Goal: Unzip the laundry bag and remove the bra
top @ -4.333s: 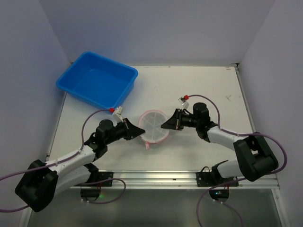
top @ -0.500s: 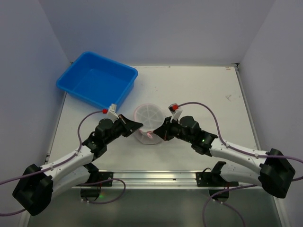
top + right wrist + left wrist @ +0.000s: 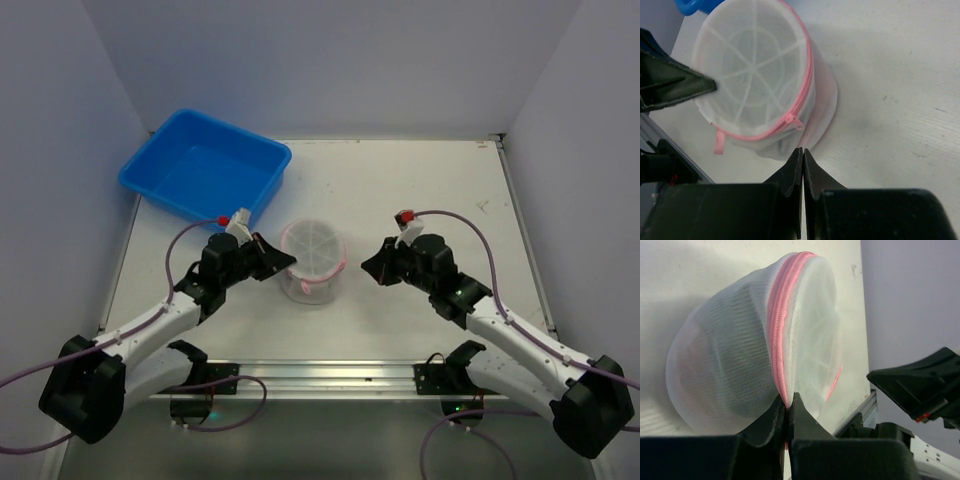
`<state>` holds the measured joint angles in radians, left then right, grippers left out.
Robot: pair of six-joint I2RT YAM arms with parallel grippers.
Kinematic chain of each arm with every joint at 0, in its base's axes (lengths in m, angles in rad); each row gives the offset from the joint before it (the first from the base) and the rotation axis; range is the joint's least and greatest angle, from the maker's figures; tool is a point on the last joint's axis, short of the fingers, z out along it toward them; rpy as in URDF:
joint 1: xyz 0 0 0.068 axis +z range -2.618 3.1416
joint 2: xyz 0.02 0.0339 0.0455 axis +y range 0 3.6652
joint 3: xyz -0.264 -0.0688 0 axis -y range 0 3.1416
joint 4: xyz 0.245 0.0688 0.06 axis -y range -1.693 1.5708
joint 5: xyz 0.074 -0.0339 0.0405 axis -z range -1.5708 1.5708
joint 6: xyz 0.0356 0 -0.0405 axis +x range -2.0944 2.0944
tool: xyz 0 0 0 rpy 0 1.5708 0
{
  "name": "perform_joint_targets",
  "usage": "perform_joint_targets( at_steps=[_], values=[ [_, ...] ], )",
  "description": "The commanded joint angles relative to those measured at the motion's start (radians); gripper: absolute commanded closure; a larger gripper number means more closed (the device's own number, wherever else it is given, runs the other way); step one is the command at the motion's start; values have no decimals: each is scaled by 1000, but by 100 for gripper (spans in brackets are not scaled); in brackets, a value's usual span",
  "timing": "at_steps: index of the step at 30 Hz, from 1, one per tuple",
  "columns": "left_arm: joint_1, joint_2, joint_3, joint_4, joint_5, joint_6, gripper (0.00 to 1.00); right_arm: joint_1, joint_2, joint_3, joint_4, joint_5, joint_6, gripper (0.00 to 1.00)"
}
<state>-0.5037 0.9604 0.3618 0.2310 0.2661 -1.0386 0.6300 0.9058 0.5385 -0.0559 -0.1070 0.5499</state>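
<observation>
Bag [image 3: 313, 262] sat mid-table, between the arms. Left gripper [image 3: 788, 402] was clamped on its pink zip [image 3: 780, 330], likely anchoring the bag for unzipping. Right gripper [image 3: 802, 153] was pressed closed on nothing, just near of the zip tab [image 3: 792, 120]. Bra couldn't be made out, and no writing was readable.

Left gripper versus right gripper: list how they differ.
The left gripper is pinching the laundry bag at its pink zip band; the right gripper pinches nothing. The left gripper touches the bag; the right gripper sits clear of it in the top view. Both are shut and point toward the bag.
</observation>
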Motion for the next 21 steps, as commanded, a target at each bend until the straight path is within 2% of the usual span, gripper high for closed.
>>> perform_joint_targets(
  at_steps=[1,2,5,6,7,10,12,14,15,16,18,21],
  values=[
    [36,119,146,-44,56,162,100,-3,18,41,20,-106,-54,100],
    [36,189,179,-39,76,178,100,10,31,44,30,-124,-39,100],
    [37,291,325,-39,100,213,79,68,64,54,94,-137,-8,100],
    [37,345,392,-35,102,221,68,97,96,66,105,-140,8,100],
    [37,365,422,-35,107,235,63,111,111,74,114,-135,13,100],
    [40,414,523,-126,108,288,57,129,140,92,107,-74,22,100],
    [44,408,542,-180,72,310,32,129,130,78,100,-22,28,100],
    [42,368,522,-229,20,313,7,119,105,75,70,70,15,82],
    [42,347,507,-237,4,307,3,111,96,74,61,94,15,75],
    [42,325,467,-267,-26,286,0,103,79,72,32,131,16,60],
    [34,240,415,-266,-65,241,0,71,59,64,22,164,36,45],
    [-24,141,335,-263,-160,160,0,30,42,72,13,193,44,36]
  ],
)
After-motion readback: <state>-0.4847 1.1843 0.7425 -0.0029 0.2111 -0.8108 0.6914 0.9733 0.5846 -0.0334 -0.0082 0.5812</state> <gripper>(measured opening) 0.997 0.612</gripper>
